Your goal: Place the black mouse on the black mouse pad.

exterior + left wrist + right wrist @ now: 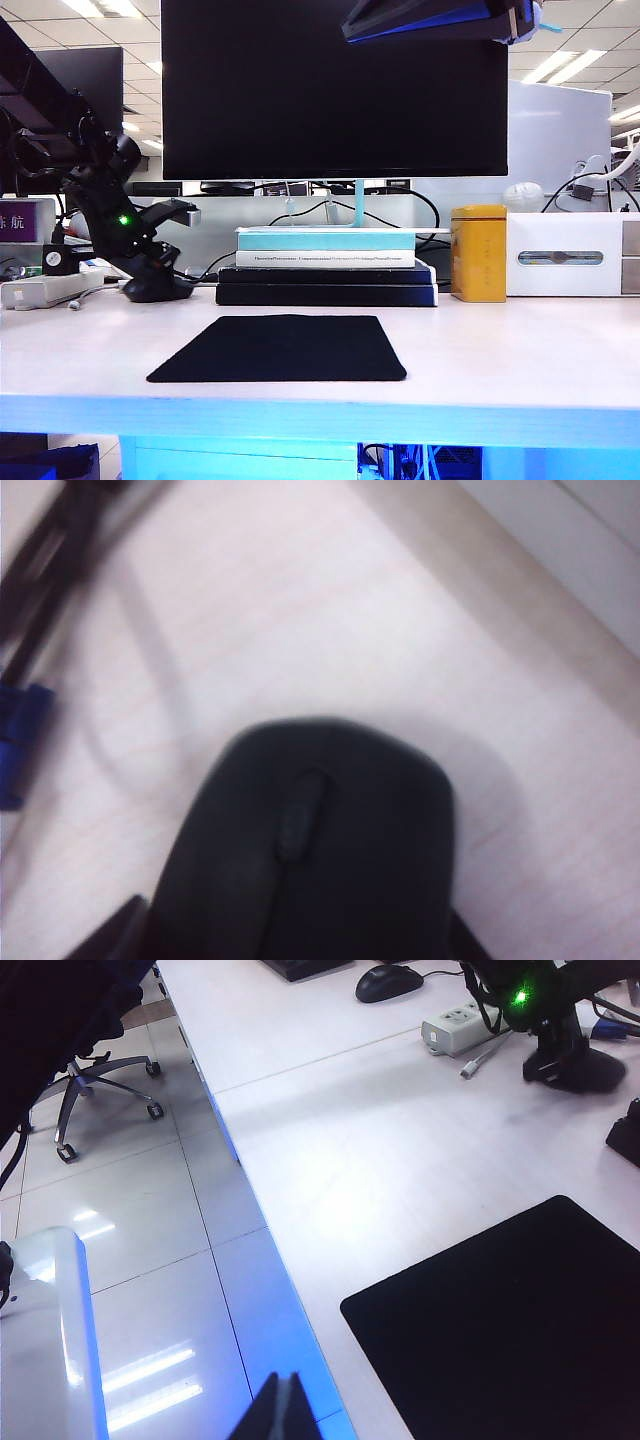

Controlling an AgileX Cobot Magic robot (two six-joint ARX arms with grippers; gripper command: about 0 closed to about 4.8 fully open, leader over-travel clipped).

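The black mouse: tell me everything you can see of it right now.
The mouse is matte black, low-domed and oval, with a scroll wheel in a slot along its middle. It sits flat on the pale table, well to the left of and behind the mouse pad. The left gripper is down over it, one dark fingertip showing at each flank; whether they touch it I cannot tell. No cord shows.

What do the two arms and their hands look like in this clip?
The left arm is matte black and chunky, with a lit green indicator light and a grey block on its side. The left hand shows only black finger bases. Of the right hand, a long dark body with a blue lower edge and dark, pointed fingertips show; its arm is out of view.
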